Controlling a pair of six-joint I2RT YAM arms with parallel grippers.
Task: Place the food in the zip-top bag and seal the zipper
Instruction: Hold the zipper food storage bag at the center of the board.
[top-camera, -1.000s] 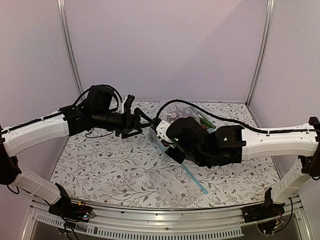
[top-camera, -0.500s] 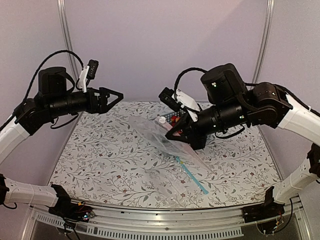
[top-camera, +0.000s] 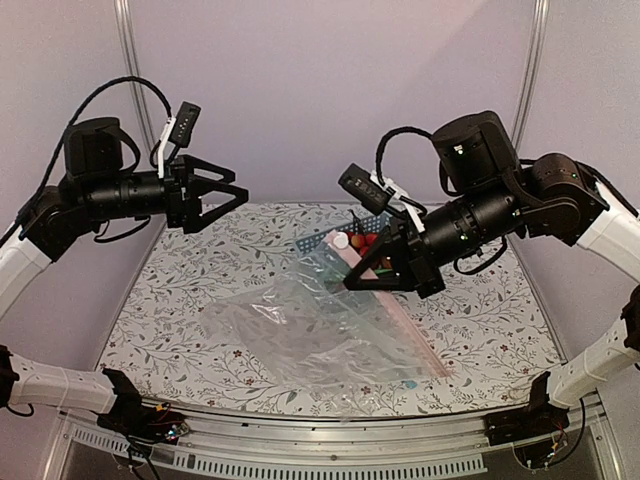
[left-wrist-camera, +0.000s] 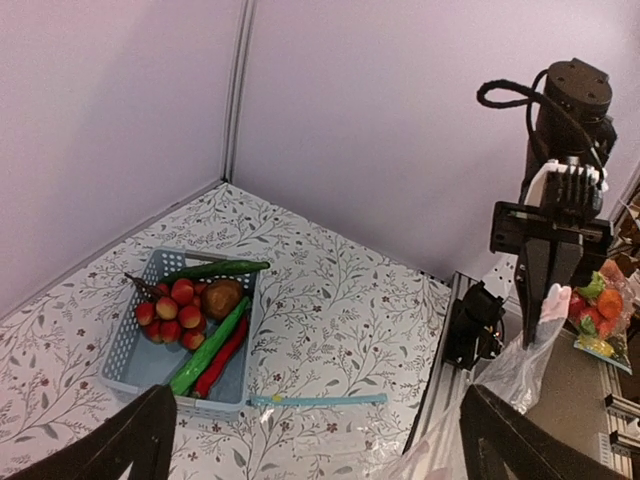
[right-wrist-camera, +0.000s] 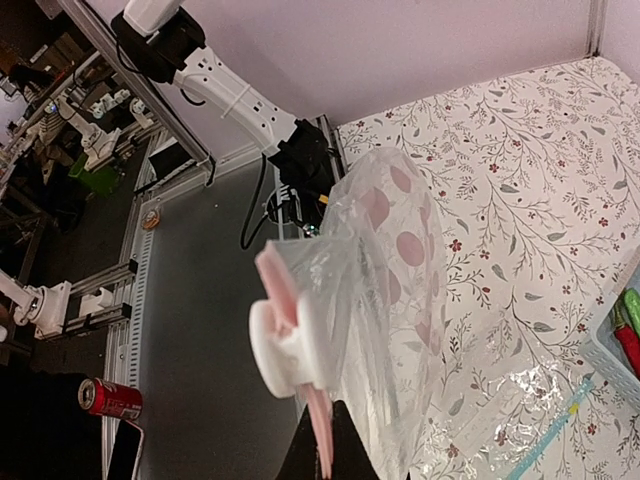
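Observation:
My right gripper (top-camera: 358, 278) is shut on the pale pink zipper (top-camera: 400, 320) of the zip-top bag (top-camera: 310, 335) and holds that end above the table. The clear bag (right-wrist-camera: 395, 300) hangs down from the pinched zipper (right-wrist-camera: 322, 435), with a white slider (right-wrist-camera: 285, 345) just past the fingertips. The food lies in a pale blue basket (left-wrist-camera: 130, 350): red-yellow fruits (left-wrist-camera: 165, 305), a brown lump (left-wrist-camera: 222, 297), two green vegetables (left-wrist-camera: 215, 268) and a red chili (left-wrist-camera: 228, 352). My left gripper (top-camera: 238, 190) hangs open and empty, high at the left.
A second clear bag lies flat on the table, its teal-blue strip (left-wrist-camera: 320, 400) near the basket's front. The basket (top-camera: 325, 242) stands at the back middle, just behind my right gripper. Purple walls close the back and sides. A metal rail (top-camera: 330, 440) runs along the near edge.
Both arms have risen from low over the table. The left gripper opened and pulled back to the left. The right gripper lifted the bag's pink strip.

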